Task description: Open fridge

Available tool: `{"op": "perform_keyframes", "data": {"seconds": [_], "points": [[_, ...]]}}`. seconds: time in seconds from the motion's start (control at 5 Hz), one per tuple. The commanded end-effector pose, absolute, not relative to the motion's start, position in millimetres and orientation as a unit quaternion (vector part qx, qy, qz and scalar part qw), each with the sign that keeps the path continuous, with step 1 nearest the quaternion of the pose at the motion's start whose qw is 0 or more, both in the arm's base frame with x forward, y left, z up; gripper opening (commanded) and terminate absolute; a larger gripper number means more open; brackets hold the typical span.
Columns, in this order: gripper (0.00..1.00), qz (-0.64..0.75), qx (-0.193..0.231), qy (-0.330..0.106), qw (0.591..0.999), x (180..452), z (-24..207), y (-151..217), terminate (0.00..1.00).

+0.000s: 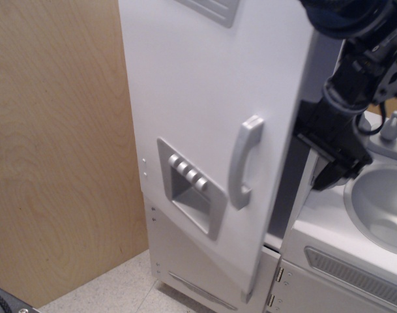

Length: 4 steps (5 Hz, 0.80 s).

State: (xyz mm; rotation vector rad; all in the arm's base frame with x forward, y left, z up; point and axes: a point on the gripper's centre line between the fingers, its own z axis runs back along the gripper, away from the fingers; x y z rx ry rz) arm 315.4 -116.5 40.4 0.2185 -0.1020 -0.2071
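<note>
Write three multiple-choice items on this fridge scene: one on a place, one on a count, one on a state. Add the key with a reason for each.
1. Where does the gripper sit relative to the fridge door?
A. At the door's handle-side edge, behind it
B. On the dispenser panel
C. Down by the floor

2. How many buttons show on the grey dispenser panel?
A. Two
B. Four
C. Six

3. What is the state of the fridge door?
A. Flush shut
C. Taken off its hinges
B. Swung partly open

Key:
1 A, the black gripper lies just past the door's edge by the handle, next to the sink basin.
2 B, four small round buttons sit in a row across the panel.
3 B, a dark gap runs along the door's free edge and its lower corner stands out from the cabinet.
</note>
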Motion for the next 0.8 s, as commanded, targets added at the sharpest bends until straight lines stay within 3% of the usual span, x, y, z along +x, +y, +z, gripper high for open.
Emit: {"op": "perform_keyframes", "data": {"seconds": [0.0, 0.6], "points": [[1.0, -0.114, 0.093, -0.084, 0.986, 280.6, 74.8, -84.8, 0.0], [1.0, -0.067, 0.125, -0.087, 0.986, 222.1, 66.7, -22.6, 0.0]]}}
